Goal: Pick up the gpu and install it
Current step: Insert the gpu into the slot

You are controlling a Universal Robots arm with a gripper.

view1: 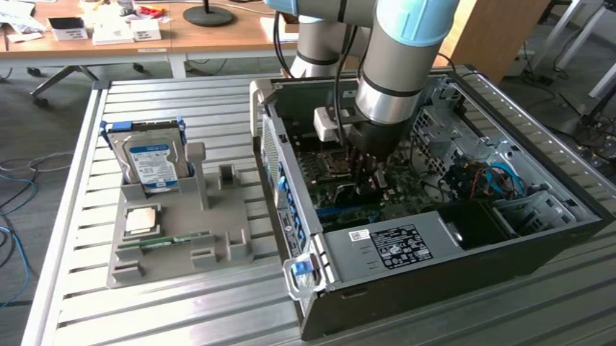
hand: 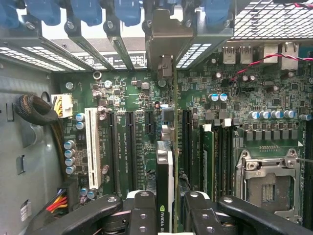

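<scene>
Arm: the Universal Robots arm reaches down into the open computer case (view1: 539, 238), which lies on its side on the slatted bench (view1: 77, 303).
Gripper: the gripper (hand: 168, 208) sits low over the motherboard (hand: 142, 98); in the exterior view it (view1: 371, 184) is deep inside the case.
Fingers: narrow, closed on the gpu from both flat sides; one black finger (hand: 142, 210) presses the dark face, the other on the far side.
Gpu: the gpu (hand: 165, 171) is held on edge between the fingers, standing upright over the motherboard, beside the black expansion slots (hand: 132, 147).
Gpu long axis: runs parallel to the slots, pointing from the gripper toward the case's rear wall.
Gpu bracket: its silver end bracket (hand: 166, 34) is at the rear wall, in line with the row of slot covers (hand: 117, 44) with blue clips.
Seating: whether the card's edge is fully down in a slot cannot be told.
Neighbours: CPU socket (hand: 269, 181) and RAM slots (hand: 215, 156) lie to one side of the card.
Bench holder: a grey parts holder (view1: 173, 238) at the exterior view's left carries a hard drive (view1: 149, 162), a CPU (view1: 143, 220) and a RAM stick (view1: 178, 240).
</scene>
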